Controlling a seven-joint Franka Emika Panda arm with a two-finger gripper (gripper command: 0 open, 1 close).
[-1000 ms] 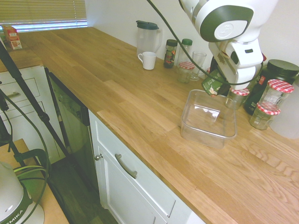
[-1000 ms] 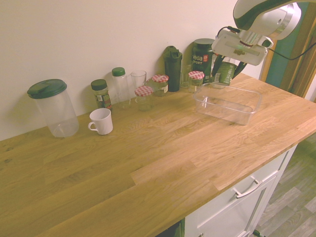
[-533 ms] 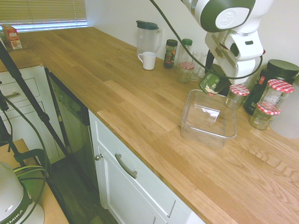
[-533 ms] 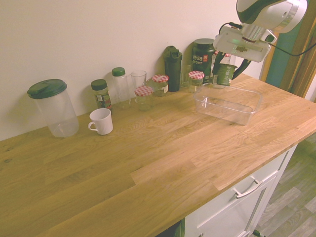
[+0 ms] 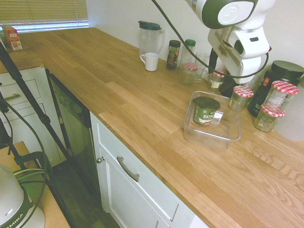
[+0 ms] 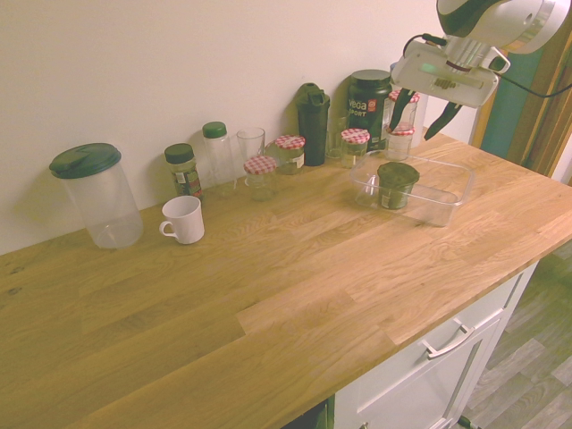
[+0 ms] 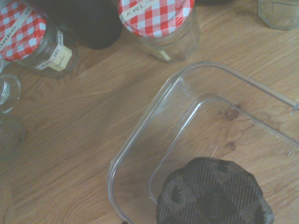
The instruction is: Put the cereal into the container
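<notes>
The cereal [image 5: 205, 110] is a small dark green cup with a dark lid. It stands upright inside the container [image 5: 212, 140], a clear shallow plastic tub on the wooden counter. The second exterior view shows the cereal [image 6: 396, 184] in the left half of the container [image 6: 451, 206]. My gripper [image 5: 220, 75] hangs open and empty above the tub's back edge, clear of the cup; the second exterior view also shows the gripper [image 6: 420, 107] with its fingers spread. The wrist view looks down on the cereal's lid [image 7: 212, 193] and the container's rim [image 7: 140, 135].
Red-checked-lid glass jars [image 5: 243, 97] [image 5: 279, 95] and a black tub [image 6: 368, 96] stand close behind the container by the wall. Further along the wall are a black shaker [image 6: 313, 112], a white mug [image 6: 183, 219] and a clear pitcher [image 6: 96, 195]. The counter's front edge lies near the tub.
The gripper opened and let go of the cereal, which dropped from the fingers into the container and now stands there. The gripper has risen slightly.
</notes>
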